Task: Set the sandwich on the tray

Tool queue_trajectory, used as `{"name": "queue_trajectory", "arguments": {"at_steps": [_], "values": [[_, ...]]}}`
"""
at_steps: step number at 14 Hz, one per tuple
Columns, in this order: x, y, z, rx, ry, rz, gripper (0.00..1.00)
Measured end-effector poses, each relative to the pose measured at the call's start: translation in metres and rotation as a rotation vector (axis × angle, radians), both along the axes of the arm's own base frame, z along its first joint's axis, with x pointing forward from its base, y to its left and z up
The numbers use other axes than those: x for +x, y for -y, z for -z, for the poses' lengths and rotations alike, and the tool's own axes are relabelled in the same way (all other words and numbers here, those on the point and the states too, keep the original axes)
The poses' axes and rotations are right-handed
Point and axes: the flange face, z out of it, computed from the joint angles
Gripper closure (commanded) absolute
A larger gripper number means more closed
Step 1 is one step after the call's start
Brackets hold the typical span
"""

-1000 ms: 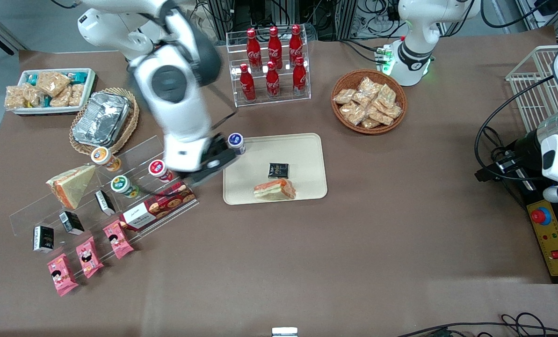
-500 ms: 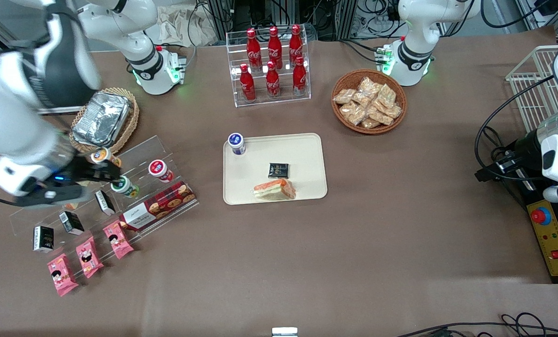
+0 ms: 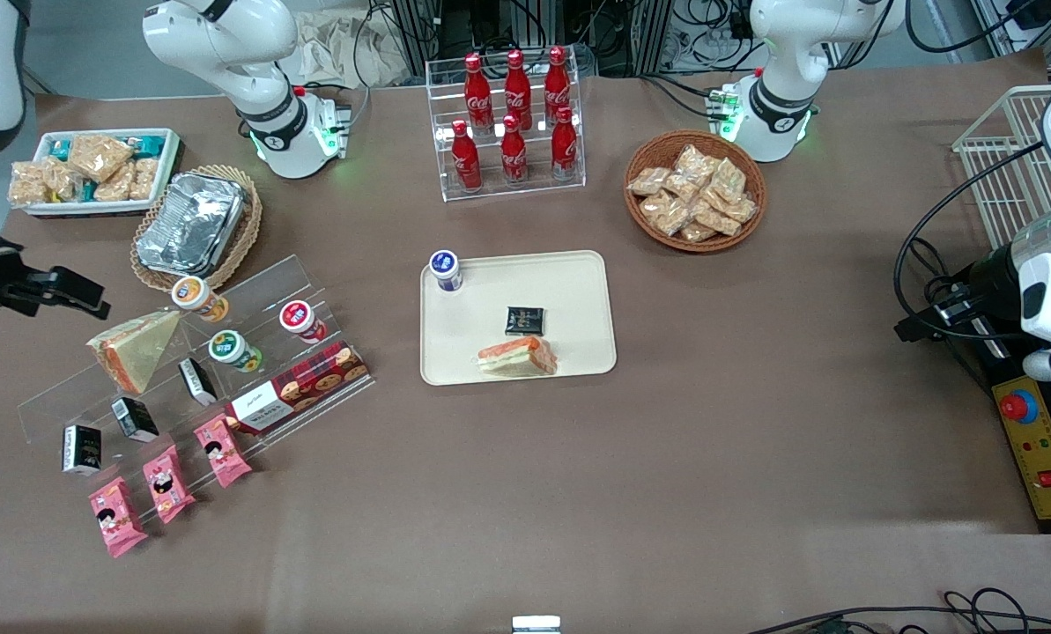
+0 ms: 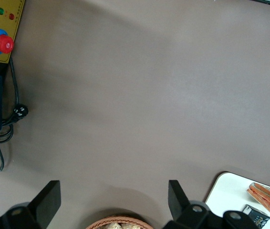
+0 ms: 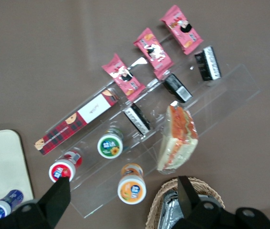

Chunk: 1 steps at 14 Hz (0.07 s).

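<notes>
The sandwich (image 3: pixel 517 357), a wrapped wedge with orange and green filling stripes, lies flat on the cream tray (image 3: pixel 569 291), close to the tray edge nearest the front camera. The left wrist view also catches the sandwich (image 4: pixel 269 200) and a corner of the tray (image 4: pixel 228 188). My right gripper (image 3: pixel 80 298) hangs high at the working arm's end of the table, well away from the tray. In the right wrist view the gripper (image 5: pixel 123 193) is open, holding nothing, above an orange-lidded cup (image 5: pixel 131 183) on the clear stepped rack.
A blue-lidded cup (image 3: pixel 445 269) and a black packet (image 3: pixel 524 320) share the tray. On the clear rack (image 3: pixel 252 291) are a taller tan wedge (image 3: pixel 133 348), cups, a cookie box and snack packs. Nearby stand a foil tray in a basket (image 3: pixel 192 222), cola bottles (image 3: pixel 512 119) and a snack basket (image 3: pixel 695 191).
My right arm has swung away from beside the tray, over the rack, out to its own end of the table. The sandwich has stayed on the tray.
</notes>
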Motion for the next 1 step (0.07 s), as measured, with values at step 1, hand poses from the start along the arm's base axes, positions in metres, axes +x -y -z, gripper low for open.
{"name": "queue_trajectory", "arguments": {"at_steps": [1], "values": [[-0.0006, 0.0029, 0.0006, 0.0, -0.001, 0.005, 0.0]]}}
